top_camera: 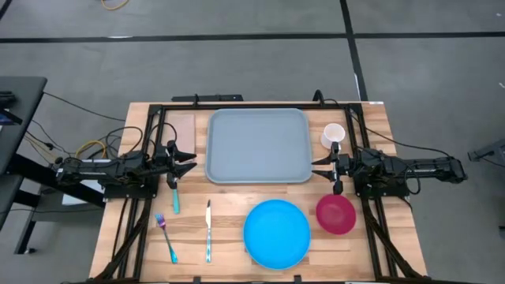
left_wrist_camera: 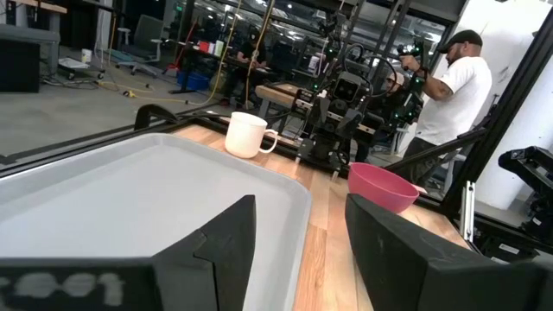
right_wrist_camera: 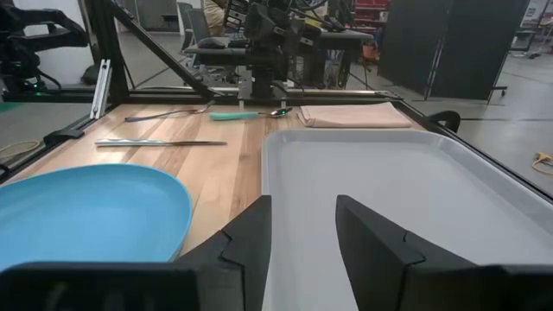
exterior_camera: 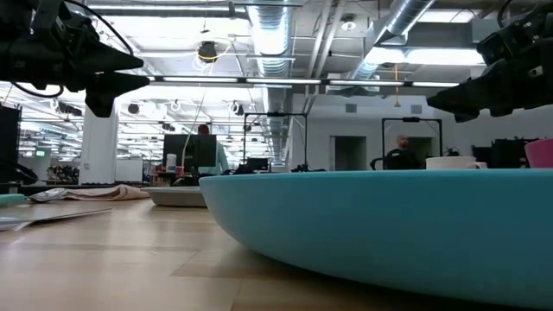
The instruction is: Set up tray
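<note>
Both grippers are hovering at the tray's short sides, the left gripper (top_camera: 189, 160) and the right gripper (top_camera: 319, 166), each with fingers parted and gripping nothing, and we are seeing no contact with the rim. We are judging that the setup is only beginning: the tray (top_camera: 258, 145) is lying bare at the back middle of the table (top_camera: 379, 118), while everything else is sitting around it. Working down in size, we are noting the blue plate (top_camera: 276, 233), the pink bowl (top_camera: 336, 214), the folded napkin (top_camera: 182, 128), the white mug (top_camera: 333, 135), then the knife (top_camera: 208, 230), spoon (top_camera: 174, 195) and fork (top_camera: 166, 237) (all near the left arm). Next, one gripper is needing to pick a first piece.
</note>
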